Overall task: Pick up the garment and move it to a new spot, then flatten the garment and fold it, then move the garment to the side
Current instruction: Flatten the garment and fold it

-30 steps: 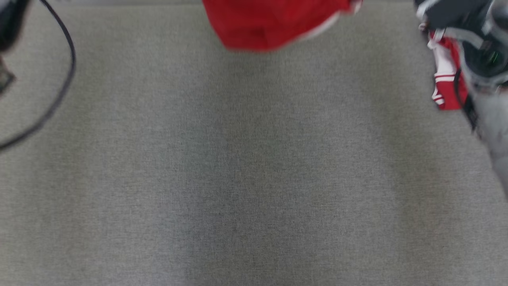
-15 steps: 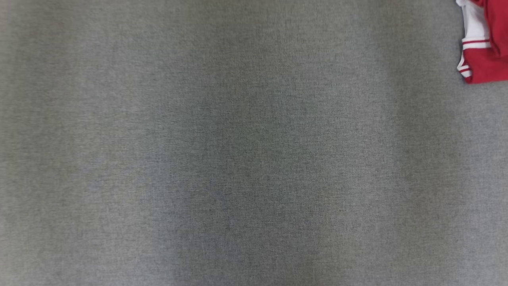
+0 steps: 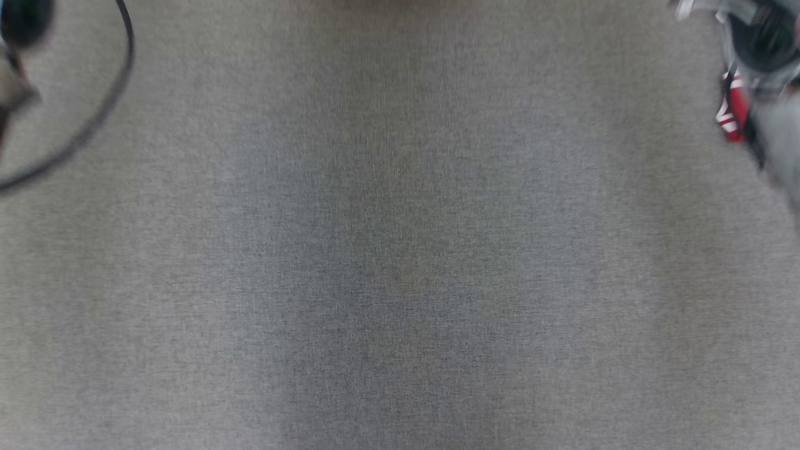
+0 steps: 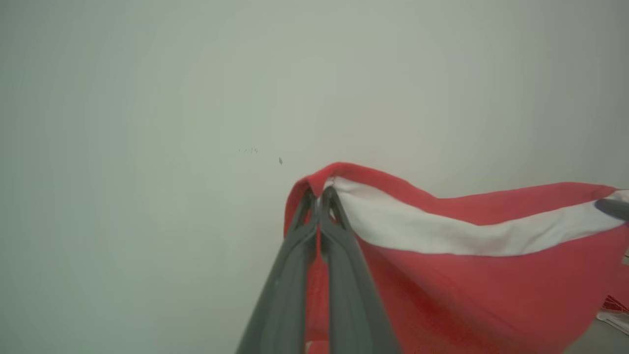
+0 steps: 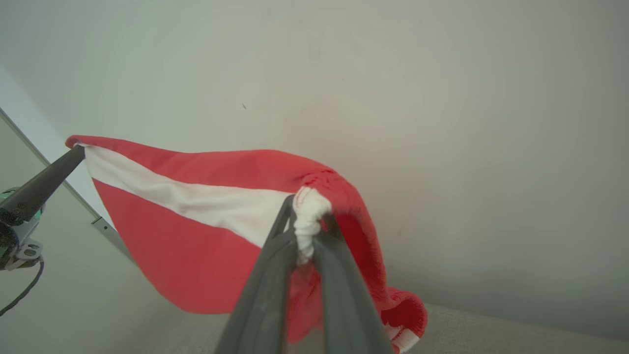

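Left pincer [image 4: 319, 194] and right pincer [image 5: 307, 216] each pinch tight on the red-and-white garment [image 4: 467, 275], held up over the grey desk [image 3: 400, 250]. Flattening, folding and moving aside are left, I think.

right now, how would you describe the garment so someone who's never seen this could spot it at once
Look in front of the pale wall, where the left gripper and right gripper each pinch cloth. Stretched between them hangs the garment. It is bright red with a white band near its top, unlike the pale wall and the dark fingers.
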You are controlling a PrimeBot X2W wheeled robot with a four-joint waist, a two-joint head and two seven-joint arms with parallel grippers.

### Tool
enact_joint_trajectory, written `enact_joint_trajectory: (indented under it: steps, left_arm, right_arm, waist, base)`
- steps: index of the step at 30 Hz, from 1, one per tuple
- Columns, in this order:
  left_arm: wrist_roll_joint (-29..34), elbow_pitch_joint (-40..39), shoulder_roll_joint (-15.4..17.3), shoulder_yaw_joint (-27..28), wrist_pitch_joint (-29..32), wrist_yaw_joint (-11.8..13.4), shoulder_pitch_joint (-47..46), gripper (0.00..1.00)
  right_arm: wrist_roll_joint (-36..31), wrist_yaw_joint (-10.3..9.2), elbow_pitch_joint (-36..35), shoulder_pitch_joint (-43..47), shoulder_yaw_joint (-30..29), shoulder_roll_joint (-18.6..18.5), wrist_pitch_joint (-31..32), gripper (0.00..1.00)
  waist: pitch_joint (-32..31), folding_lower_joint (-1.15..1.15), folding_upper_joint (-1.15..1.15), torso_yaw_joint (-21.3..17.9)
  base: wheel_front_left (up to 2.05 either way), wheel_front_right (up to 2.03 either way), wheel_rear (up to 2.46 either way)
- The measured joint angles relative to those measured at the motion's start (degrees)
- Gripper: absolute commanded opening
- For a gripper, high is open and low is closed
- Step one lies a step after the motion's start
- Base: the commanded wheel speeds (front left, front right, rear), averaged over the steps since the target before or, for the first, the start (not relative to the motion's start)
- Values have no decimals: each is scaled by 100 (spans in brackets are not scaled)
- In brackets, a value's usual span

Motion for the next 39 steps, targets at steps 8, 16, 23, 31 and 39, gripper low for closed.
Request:
enact_joint_trajectory:
  steps: [8,16,23,31,39]
  left_arm:
    - [-107,-1183,233,639,-59,215,2180,0]
    - [187,-2732,380,1263,-74,788,5246,0]
    - [394,-3132,224,1783,-74,1002,7052,0]
    - [914,-3055,-391,2340,-74,800,8411,0]
    - [1502,-2757,-1004,2716,-74,542,9053,0]
  right_arm:
    - [575,0,-999,1749,421,-445,-226,0]
    - [881,0,-1772,3636,686,-890,-560,0]
    - [881,0,-2201,4842,1084,-1157,-739,0]
    - [733,0,-2172,5883,1354,-1365,-944,0]
    - [613,0,-2101,6571,1405,-1356,-1151,0]
  waist:
    - [-509,-1,-1,22]
    - [-1069,-1,-2,98]
    - [-1520,-2,-2,157]
    - [-1911,-1,-2,164]
    - [-2116,-1,-2,149]
  base:
    - [0,0,0]
    - [0,0,0]
    - [0,0,0]
    - [0,0,0]
    - [0,0,0]
